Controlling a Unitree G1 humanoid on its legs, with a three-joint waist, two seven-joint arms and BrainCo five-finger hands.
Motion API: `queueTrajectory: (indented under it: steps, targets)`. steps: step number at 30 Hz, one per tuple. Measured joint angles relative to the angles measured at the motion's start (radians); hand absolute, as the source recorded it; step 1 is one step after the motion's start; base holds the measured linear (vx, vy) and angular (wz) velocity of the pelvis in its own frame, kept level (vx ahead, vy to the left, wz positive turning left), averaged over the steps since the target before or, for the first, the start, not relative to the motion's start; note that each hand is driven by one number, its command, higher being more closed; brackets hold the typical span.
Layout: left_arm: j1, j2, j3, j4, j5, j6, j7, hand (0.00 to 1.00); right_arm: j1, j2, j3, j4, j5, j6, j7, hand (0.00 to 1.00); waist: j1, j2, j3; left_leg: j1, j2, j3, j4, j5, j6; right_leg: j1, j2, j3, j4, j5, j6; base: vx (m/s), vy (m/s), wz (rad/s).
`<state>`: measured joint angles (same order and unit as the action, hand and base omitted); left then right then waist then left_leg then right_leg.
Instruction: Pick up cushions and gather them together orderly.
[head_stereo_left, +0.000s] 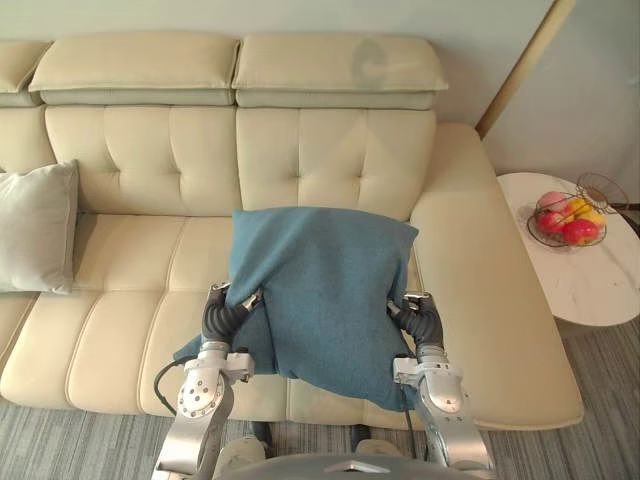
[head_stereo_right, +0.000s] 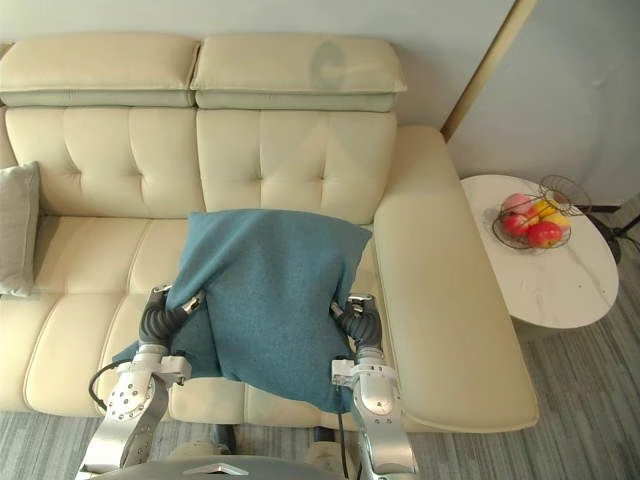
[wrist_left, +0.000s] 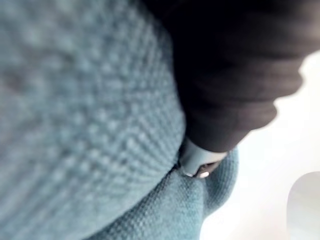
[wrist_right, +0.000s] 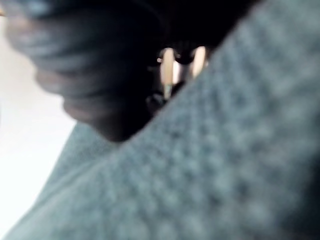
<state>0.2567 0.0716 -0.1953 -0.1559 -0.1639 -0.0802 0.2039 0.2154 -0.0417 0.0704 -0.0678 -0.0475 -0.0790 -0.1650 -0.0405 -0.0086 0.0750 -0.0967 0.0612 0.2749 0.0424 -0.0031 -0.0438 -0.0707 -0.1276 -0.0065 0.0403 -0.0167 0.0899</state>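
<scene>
Your left hand (head_stereo_left: 222, 312), past its dark ribbed cover, is clamped on the cloth. It sits against the left edge of the blue cushion (head_stereo_left: 325, 290). Your right hand (head_stereo_left: 422, 318) is set the same way against the right edge, tucked partly behind the cloth, and it is clamped too. Between the two, the cushion is held up, tilted, over the sofa (head_stereo_left: 130, 260) seat next to the right armrest. Its top edge lies across the foot of the backrest, and one lower corner droops beside your left wrist.

Each wrist view gives you the weave from very close, pressed up to the dark cover, with pale sofa beyond. The eye views give you the rest. A grey cushion (head_stereo_left: 35, 225) leans at the far left of the seat, well apart from the blue one; the left eye sees most of it, the right eye a strip. Right of the armrest stands a white table (head_stereo_left: 590, 285) with a wire basket (head_stereo_left: 533, 232) holding red and yellow fruit (head_stereo_left: 578, 232).
</scene>
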Motion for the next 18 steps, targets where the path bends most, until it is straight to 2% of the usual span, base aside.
queueTrajectory:
  steps: [4, 8, 10, 12, 14, 16, 17, 18]
  targets:
    - [-0.13, 0.001, 0.002, 0.036, 0.1, 0.004, 0.084, 1.0, -0.094, 0.005, 0.009, 0.03, -0.003, 0.0, -0.076, 1.0, -0.005, 0.002, 0.004, -0.033, -0.006, 0.005, -0.061, 0.054, 0.012, -0.058, 0.005, 0.015, -0.019, 0.051, -0.005, -0.13, 0.017, -0.1]
    - [-0.392, 0.012, 0.037, 0.077, 0.181, 0.004, 0.213, 1.0, -0.367, 0.006, 0.033, 0.086, -0.053, -0.002, -0.198, 1.0, -0.001, 0.01, 0.078, -0.176, -0.012, 0.015, -0.06, 0.11, 0.034, -0.209, -0.005, 0.022, -0.007, 0.097, 0.0, -0.24, 0.036, -0.03]
    - [-0.561, 0.033, 0.045, 0.1, 0.21, 0.004, 0.3, 1.0, -0.532, 0.005, 0.032, 0.092, -0.084, -0.001, -0.293, 1.0, 0.02, 0.03, 0.127, -0.265, -0.011, 0.009, -0.06, 0.14, 0.031, -0.313, -0.007, 0.018, 0.031, 0.102, 0.007, -0.23, 0.009, 0.11]
    - [-0.69, 0.053, 0.061, 0.101, 0.23, 0.004, 0.357, 1.0, -0.664, 0.002, 0.021, 0.093, -0.115, 0.0, -0.356, 1.0, 0.035, 0.047, 0.161, -0.33, -0.009, -0.003, -0.062, 0.168, 0.017, -0.392, -0.006, 0.008, 0.07, 0.099, 0.005, -0.19, -0.01, 0.15]
    - [-0.899, 0.103, 0.069, 0.16, 0.26, 0.004, 0.415, 1.0, -0.883, -0.012, -0.045, 0.145, -0.152, 0.004, -0.425, 1.0, 0.048, 0.068, 0.188, -0.423, -0.006, -0.029, -0.077, 0.205, 0.005, -0.501, -0.005, -0.007, 0.114, 0.104, 0.01, -0.18, -0.035, 0.22]
    - [-1.04, 0.137, 0.069, 0.208, 0.267, 0.004, 0.44, 1.0, -1.026, -0.032, -0.087, 0.176, -0.157, 0.021, -0.46, 1.0, 0.061, 0.07, 0.191, -0.487, 0.001, -0.032, -0.098, 0.245, 0.002, -0.575, -0.001, -0.008, 0.119, 0.123, 0.01, -0.14, -0.028, 0.1]
    - [-1.159, 0.157, 0.074, 0.249, 0.267, 0.005, 0.455, 1.0, -1.133, -0.063, -0.118, 0.178, -0.16, 0.029, -0.495, 1.0, 0.065, 0.081, 0.23, -0.514, 0.004, -0.048, -0.121, 0.278, -0.004, -0.603, 0.005, -0.013, 0.122, 0.135, 0.019, -0.14, -0.016, 0.12]
    - [-1.224, 0.162, 0.078, 0.275, 0.267, 0.005, 0.466, 1.0, -1.197, -0.076, -0.135, 0.186, -0.168, 0.036, -0.512, 1.0, 0.065, 0.08, 0.25, -0.535, 0.004, -0.057, -0.121, 0.3, 0.003, -0.627, 0.004, -0.02, 0.135, 0.137, 0.018, -0.09, -0.008, 0.18]
